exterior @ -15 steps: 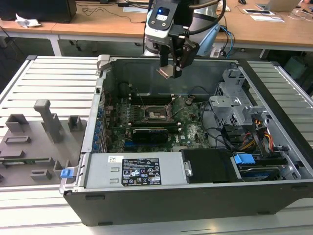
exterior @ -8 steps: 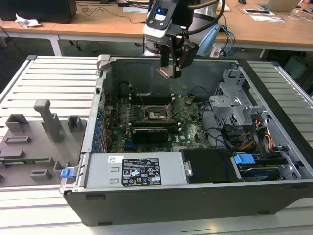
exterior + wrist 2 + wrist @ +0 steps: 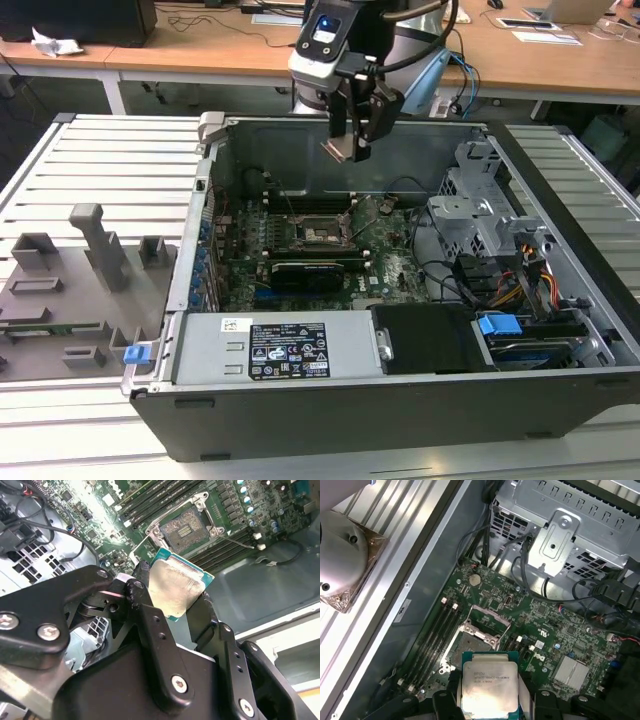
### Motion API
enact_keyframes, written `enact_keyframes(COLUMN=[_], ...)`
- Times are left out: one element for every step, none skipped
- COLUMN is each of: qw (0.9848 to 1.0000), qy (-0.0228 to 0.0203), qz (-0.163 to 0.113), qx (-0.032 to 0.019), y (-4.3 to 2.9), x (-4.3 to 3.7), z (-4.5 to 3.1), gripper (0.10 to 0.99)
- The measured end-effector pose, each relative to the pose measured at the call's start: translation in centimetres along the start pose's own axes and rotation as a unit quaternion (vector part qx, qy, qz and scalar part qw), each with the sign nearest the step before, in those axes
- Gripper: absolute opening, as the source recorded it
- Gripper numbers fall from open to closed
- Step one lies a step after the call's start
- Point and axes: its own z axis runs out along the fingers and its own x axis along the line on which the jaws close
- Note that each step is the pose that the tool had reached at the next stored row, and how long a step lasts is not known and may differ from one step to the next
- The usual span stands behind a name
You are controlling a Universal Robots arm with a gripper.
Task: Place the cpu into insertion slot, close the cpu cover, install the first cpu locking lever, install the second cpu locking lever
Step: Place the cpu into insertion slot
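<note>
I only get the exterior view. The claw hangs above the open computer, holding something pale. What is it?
Observer: A cpu, a flat square chip with a green rim. In the first wrist view the claw grips it by two opposite edges.
Operator: Is its slot empty?
Observer: Yes. In the second wrist view the slot lies bare, with no chip in it.
Operator: Is the chip clean?
Observer: No. The second wrist view shows grey smears across its metal face.
</note>
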Motion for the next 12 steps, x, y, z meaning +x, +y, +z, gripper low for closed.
enact_keyframes(qw=[1.0, 1.0, 0.9999, 0.9998, 0.9996, 0.9995, 0.9994, 0.9993, 0.9993, 0.9993, 0.9993, 0.9993], qy=[-0.0004, -0.0008, -0.0014, -0.0019, -0.0024, -0.0028, -0.0031, -0.0032, -0.0033, -0.0035, -0.004, -0.0046], qz=[0.004, 0.008, 0.015, 0.021, 0.026, 0.031, 0.034, 0.036, 0.037, 0.038, 0.038, 0.038], qx=[0.0, -0.0001, -0.0003, -0.0004, -0.0005, -0.0006, -0.0007, -0.0007, -0.0007, -0.0007, -0.0005, -0.0002], y=[-0.03, -0.04, -0.06, -0.07, -0.08, -0.08, -0.09, -0.1, -0.11, -0.11, -0.12, -0.12], x=[0.01, 0.01, 0.02, 0.02, 0.02, 0.02, 0.02, 0.02, 0.01, 0.01, 0.01, 0.01], z=[0.09, 0.15, 0.22, 0.26, 0.29, 0.35, 0.41, 0.47, 0.58, 0.64, 0.7, 0.75], gripper=[0.537, 0.537, 0.537, 0.537, 0.537, 0.537, 0.537, 0.537, 0.537, 0.537, 0.537, 0.537])
